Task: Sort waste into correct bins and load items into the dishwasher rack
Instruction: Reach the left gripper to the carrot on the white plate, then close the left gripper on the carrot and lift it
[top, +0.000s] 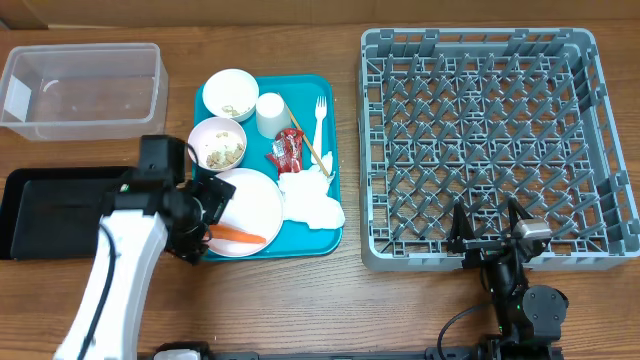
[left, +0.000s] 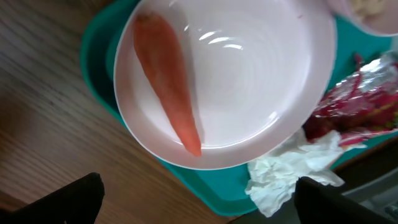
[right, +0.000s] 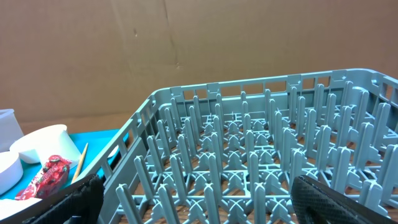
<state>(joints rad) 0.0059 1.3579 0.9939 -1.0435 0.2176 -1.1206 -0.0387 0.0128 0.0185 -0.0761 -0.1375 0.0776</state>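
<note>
The left gripper (top: 205, 222) is hanging just over the plate (top: 258, 200), with its two fingers spread wide and nothing between them. The right gripper (top: 487, 228) is waiting wide too, holding nothing, by the near wall of the rack (top: 372, 150).

The step in hand is most likely picking up the carrot (left: 166, 81). To do it well, the left gripper should be lining up so one finger is coming down on each long side of the carrot, near the fat end and not the thin tip. It should be going down slowly, because the plate is looking smooth and the carrot may be rolling or sliding away. The fingers should be closing softly, not pushing hard on the plate.

The carrot is orange, long and smooth, fat at one end and pointed at the other. It is lying flat on the plate, close to the rim nearest the robot. The plate is sitting on the teal tray (top: 312, 242), and the white napkin (top: 312, 200) is lying just beside it
</note>
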